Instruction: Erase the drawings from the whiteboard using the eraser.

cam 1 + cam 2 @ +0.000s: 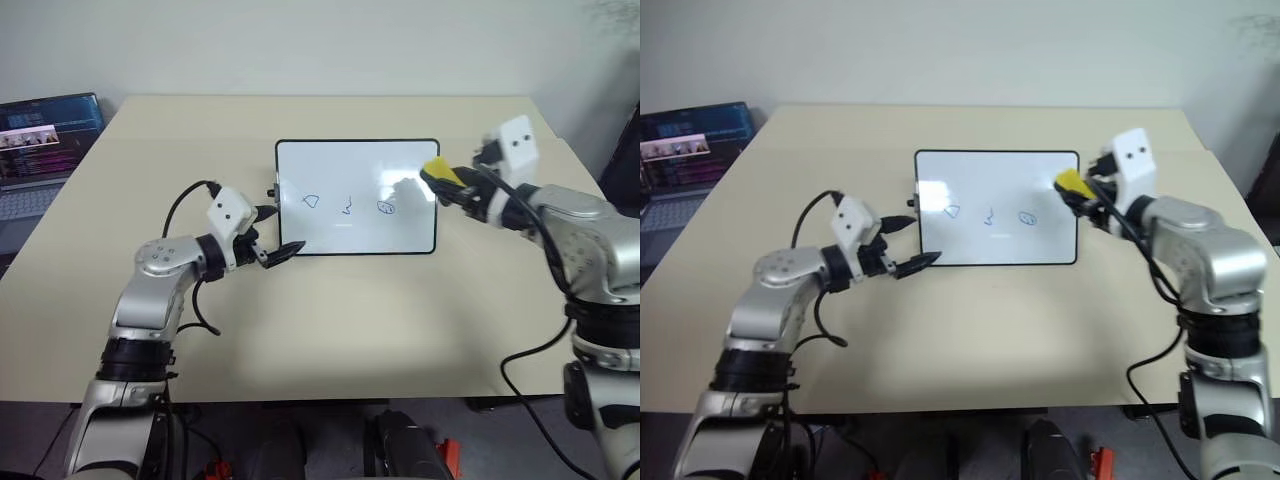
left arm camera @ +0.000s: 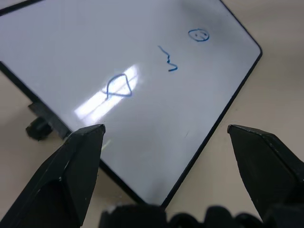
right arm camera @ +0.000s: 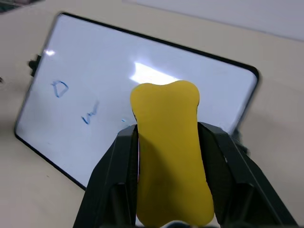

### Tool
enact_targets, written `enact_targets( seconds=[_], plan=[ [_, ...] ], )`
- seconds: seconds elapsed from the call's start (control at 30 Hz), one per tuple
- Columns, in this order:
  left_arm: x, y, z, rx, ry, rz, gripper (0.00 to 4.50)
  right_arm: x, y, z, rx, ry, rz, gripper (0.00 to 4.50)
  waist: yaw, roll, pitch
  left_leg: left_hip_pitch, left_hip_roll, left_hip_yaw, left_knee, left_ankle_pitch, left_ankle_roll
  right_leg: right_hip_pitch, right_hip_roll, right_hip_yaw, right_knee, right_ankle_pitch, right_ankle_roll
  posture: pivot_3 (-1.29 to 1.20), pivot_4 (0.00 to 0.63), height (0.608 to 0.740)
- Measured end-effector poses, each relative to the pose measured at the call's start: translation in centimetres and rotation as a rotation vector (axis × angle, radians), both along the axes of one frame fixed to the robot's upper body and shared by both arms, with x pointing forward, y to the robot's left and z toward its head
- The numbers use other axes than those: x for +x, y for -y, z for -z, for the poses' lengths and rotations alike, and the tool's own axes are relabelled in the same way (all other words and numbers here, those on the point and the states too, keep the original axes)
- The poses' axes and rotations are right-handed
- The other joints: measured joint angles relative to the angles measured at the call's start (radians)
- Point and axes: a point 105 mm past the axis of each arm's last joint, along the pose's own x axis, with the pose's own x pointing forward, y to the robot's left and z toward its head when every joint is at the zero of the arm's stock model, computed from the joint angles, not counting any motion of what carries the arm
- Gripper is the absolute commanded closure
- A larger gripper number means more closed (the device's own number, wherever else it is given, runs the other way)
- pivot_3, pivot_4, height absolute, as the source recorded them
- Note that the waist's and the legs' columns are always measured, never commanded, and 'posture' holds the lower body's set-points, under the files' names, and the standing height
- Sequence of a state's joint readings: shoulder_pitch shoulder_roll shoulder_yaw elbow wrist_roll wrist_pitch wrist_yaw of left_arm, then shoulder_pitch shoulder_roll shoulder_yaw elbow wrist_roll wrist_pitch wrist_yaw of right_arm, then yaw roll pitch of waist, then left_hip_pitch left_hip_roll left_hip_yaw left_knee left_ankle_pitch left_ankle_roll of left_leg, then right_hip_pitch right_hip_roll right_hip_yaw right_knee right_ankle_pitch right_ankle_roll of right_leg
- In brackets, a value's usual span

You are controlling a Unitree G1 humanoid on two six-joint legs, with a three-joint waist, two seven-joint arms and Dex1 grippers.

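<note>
A small whiteboard (image 1: 357,197) with a thin black frame lies flat near the middle of a beige table (image 1: 330,330), its white surface carrying three blue drawings (image 1: 348,205) in a row: a triangle-like outline (image 1: 311,201) toward the robot's left, a squiggle (image 1: 348,206) in the centre and a small round blob (image 1: 386,208) toward its right. All three marks are intact. The right gripper (image 1: 447,184) hangs over the board's right edge, above and just beside the blob, its two black fingers clamped on the flanks of the yellow eraser (image 1: 439,171) (the wrist view shows the block wedged squarely between them, its bone-shaped top facing the camera). Whether the eraser touches the board cannot be told. The left gripper (image 1: 272,235) sits at the board's near left corner, its fingers spread wide apart and holding nothing; one fingertip (image 1: 291,248) overlaps the bottom edge of the frame in the head views. Small black knobs (image 1: 272,190) project from the board's left side. An open laptop (image 1: 42,150) stands at the far left, off the table's edge.
</note>
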State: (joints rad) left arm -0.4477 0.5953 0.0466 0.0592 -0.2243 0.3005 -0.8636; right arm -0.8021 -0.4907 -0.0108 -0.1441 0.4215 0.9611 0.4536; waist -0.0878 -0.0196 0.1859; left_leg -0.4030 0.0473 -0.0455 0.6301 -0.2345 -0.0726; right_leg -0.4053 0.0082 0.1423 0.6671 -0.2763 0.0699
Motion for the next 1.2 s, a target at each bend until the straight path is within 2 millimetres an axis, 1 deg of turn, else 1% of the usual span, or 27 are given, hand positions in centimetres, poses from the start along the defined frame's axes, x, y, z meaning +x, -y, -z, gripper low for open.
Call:
enact_targets(
  seconds=[0.07,0.13,0.23,0.33,0.4,0.5,0.67,0.8,0.93,1.03,1.2],
  plan=[
    [-0.3,-0.2,0.1,-0.001,0.008,-0.027,0.00,0.5,-2.6,0.5,-0.019,0.033,-0.053,2.58,-0.002,0.000,0.000,0.000,0.000,-0.001,0.000,0.000,0.000,-0.001,0.000,0.000,0.001,0.000,0.000,0.00,0.150,0.740],
    [-0.5,-0.3,-0.1,0.006,0.021,-0.046,0.00,0.7,-4.5,0.5,-0.031,0.067,-0.097,2.58,-0.001,0.000,0.000,-0.001,0.000,-0.001,0.000,0.000,0.000,-0.001,0.000,-0.001,0.000,0.000,0.000,0.00,0.150,0.740],
    [-0.8,-0.8,0.2,0.014,0.025,-0.078,0.00,0.8,-7.1,-0.8,-0.012,0.136,-0.158,2.58,0.001,0.000,0.000,-0.001,0.000,-0.002,0.000,0.000,0.000,-0.001,0.000,-0.002,0.000,0.000,0.000,0.00,0.150,0.740],
    [-0.9,-1.0,0.2,0.013,0.025,-0.098,0.00,0.7,-9.0,-1.5,-0.010,0.188,-0.206,2.58,0.003,0.000,0.000,-0.002,0.000,-0.003,0.000,0.000,0.000,-0.001,0.000,-0.004,0.001,0.000,0.000,0.00,0.150,0.740],
    [-0.9,-1.1,-0.2,0.012,0.041,-0.108,0.00,0.9,-9.7,-1.4,-0.014,0.200,-0.216,2.58,0.003,0.000,0.000,-0.002,0.000,-0.004,0.000,0.000,0.000,-0.001,0.000,-0.005,0.001,0.000,0.000,0.00,0.150,0.740],
    [-1.1,-1.1,-0.7,0.014,0.058,-0.109,0.00,1.5,-10.0,-1.1,-0.009,0.196,-0.211,2.58,0.003,0.000,0.000,-0.002,0.000,-0.004,0.000,0.000,0.000,-0.001,-0.001,-0.005,0.001,0.000,0.000,0.00,0.150,0.740],
    [-1.4,-1.0,-0.4,0.004,0.040,-0.108,0.00,2.2,-10.9,-0.4,-0.031,0.213,-0.205,2.58,0.000,0.000,0.000,-0.002,0.000,-0.005,0.001,0.000,0.000,-0.003,0.000,-0.006,0.007,-0.001,-0.003,0.00,0.150,0.740],
    [-1.5,-1.3,-0.2,0.021,0.034,-0.111,0.00,1.9,-12.5,0.1,-0.056,0.232,-0.243,2.58,-0.003,0.000,0.000,0.000,0.000,-0.006,0.001,0.000,0.000,-0.003,0.000,-0.007,0.011,-0.003,-0.005,0.00,0.150,0.740],
    [-1.5,-1.5,-0.3,0.034,0.034,-0.113,0.00,1.8,-13.9,-0.1,-0.059,0.264,-0.271,2.58,-0.002,0.000,0.000,0.000,0.000,-0.007,0.001,0.000,-0.001,-0.003,0.000,-0.008,0.012,-0.003,-0.005,0.00,0.150,0.740],
    [-1.5,-1.4,-0.2,0.035,0.032,-0.110,0.00,2.1,-14.2,0.2,-0.065,0.275,-0.264,2.58,-0.002,0.000,0.000,0.000,0.000,-0.008,0.001,0.000,-0.001,-0.003,0.000,-0.009,0.013,-0.003,-0.005,0.00,0.150,0.740],
    [-1.5,-1.0,0.4,0.058,0.018,-0.095,0.00,3.4,-13.9,1.6,-0.120,0.279,-0.224,2.58,-0.002,0.000,0.000,0.000,0.000,-0.008,0.001,0.000,-0.001,-0.003,0.000,-0.010,0.013,-0.004,-0.006,0.00,0.150,0.740]
  ],
)
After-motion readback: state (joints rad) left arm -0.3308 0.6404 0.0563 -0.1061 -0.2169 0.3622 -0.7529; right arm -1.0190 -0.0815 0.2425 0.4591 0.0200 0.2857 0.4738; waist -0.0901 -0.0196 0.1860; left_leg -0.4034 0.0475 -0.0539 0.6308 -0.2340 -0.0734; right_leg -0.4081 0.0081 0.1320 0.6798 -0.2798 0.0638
